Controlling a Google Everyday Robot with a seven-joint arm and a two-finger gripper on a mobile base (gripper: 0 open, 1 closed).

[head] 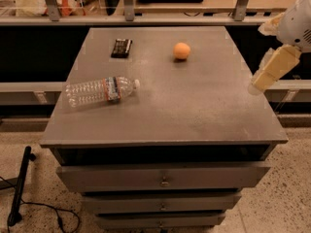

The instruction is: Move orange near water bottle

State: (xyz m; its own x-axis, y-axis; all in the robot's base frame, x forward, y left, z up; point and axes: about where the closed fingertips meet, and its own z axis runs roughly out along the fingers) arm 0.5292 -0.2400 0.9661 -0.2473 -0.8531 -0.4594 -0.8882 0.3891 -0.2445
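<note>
Grey worktop [194, 110] over a stack of drawers [165, 181] carries everything. Toward 12 o'clock, on the far side, sits the orange [181, 50], well apart from the water bottle [101, 91], which lies on its side at 9 o'clock with its white cap pointing to the middle. At 11 o'clock lies a flat black object [121, 47]. My hand [257, 84] hangs at 3 o'clock by the worktop's right edge, well apart from the orange; it is wide open.

text: none readable | water bottle [92, 92] label: illegible | gripper [257, 85]: beside table [194, 110] edge
</note>
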